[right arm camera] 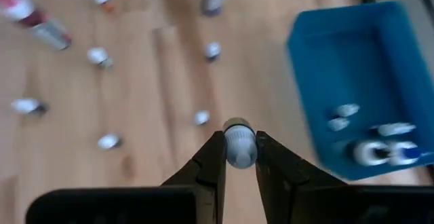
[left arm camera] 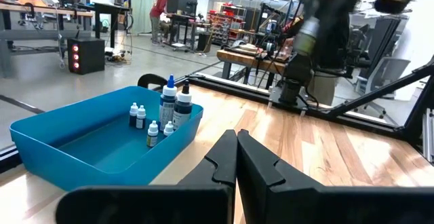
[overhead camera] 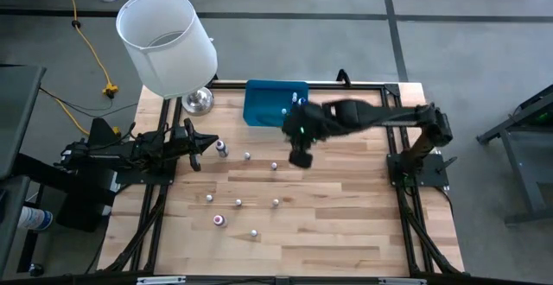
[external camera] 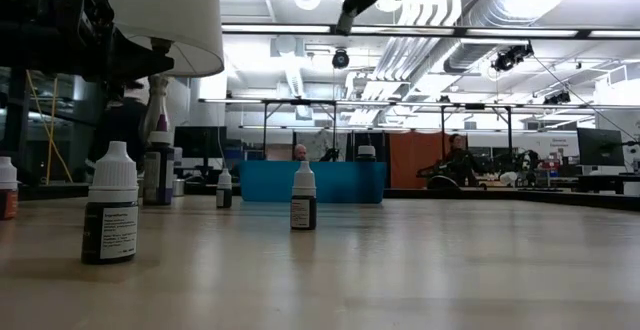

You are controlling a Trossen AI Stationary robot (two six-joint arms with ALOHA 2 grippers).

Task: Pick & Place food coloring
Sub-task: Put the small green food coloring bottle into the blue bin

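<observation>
Several tiny white-capped food coloring bottles (overhead camera: 238, 203) stand upright on their bases, scattered over the wooden table; the low view shows them from the side, one close by (external camera: 110, 220). Several more bottles (left arm camera: 169, 112) stand inside the blue tray (overhead camera: 259, 112) at the table's far edge. My right gripper (overhead camera: 300, 155) hovers above the table just in front of the tray, shut on one small bottle (right arm camera: 239, 146). My left gripper (left arm camera: 236, 157) waits shut at the table's left side, touching nothing, near a dark-bodied bottle (overhead camera: 221, 148). My right gripper pinches the bottle between its two fingers at the white cap (right arm camera: 239, 134). The fingers (right arm camera: 210, 161) come from above and point down. The bottle is lifted clear of the table, with its body hidden under the cap.
A lamp with a large white shade (overhead camera: 167, 43) and a shiny metal base (overhead camera: 197, 101) stands at the far left corner, beside the tray. Bare wood lies on the table's right half (overhead camera: 363, 207). People and workbenches show in the room beyond.
</observation>
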